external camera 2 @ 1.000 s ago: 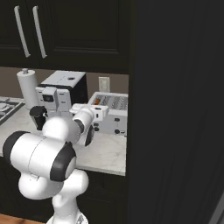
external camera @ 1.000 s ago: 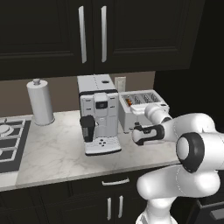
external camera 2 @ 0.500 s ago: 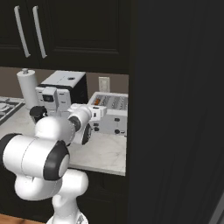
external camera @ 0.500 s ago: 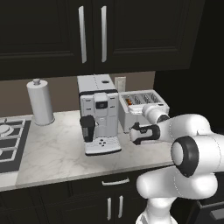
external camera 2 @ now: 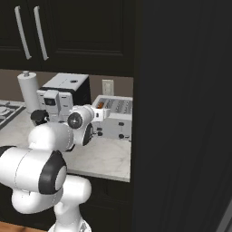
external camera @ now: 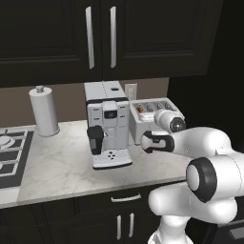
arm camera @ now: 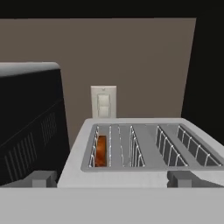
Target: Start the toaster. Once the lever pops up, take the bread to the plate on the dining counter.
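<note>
The toaster is being faced on the marble worktop, beside the coffee machine. Bread is being kept in its leftmost slot. Jaws are being held wide apart, gripping nothing.

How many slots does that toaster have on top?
4, side by side across the toaster top. The leftmost slot holds the bread; the other three look empty.

A kitchen: marble worktop, stove, coffee machine, toaster, dark cabinets.
</note>
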Tool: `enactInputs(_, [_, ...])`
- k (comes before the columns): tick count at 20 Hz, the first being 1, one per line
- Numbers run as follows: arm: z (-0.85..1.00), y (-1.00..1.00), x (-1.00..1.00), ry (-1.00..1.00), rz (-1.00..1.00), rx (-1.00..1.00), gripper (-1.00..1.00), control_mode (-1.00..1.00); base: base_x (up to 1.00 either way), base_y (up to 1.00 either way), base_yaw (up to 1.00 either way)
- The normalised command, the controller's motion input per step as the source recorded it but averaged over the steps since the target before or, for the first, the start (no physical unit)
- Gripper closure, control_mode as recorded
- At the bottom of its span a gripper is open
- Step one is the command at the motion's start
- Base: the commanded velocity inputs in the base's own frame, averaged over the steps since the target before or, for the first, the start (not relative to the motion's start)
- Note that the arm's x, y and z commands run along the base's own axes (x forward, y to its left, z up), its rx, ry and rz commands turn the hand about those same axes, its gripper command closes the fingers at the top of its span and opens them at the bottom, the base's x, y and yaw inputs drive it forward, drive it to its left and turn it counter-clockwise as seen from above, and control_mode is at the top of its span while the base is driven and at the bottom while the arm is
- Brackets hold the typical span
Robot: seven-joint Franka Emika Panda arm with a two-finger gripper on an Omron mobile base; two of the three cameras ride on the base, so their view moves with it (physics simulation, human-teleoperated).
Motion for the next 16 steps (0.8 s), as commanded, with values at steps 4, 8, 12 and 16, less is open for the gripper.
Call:
enactInputs(4, [0.04,0.00,0.06,0.05,0.00,0.00,-1.00,-1.00,0.00,0.00,0.00])
enactInputs(8, [0.00,0.01,0.08,0.00,0.00,0.00,-1.00,-1.00,0.00,0.00,0.00])
enactInputs(12, [0.00,0.03,0.06,0.00,0.00,0.00,-1.00,-1.00,0.00,0.00,0.00])
enactInputs(16, [0.00,0.07,0.08,0.00,0.00,0.00,-1.00,-1.00,0.00,0.00,0.00])
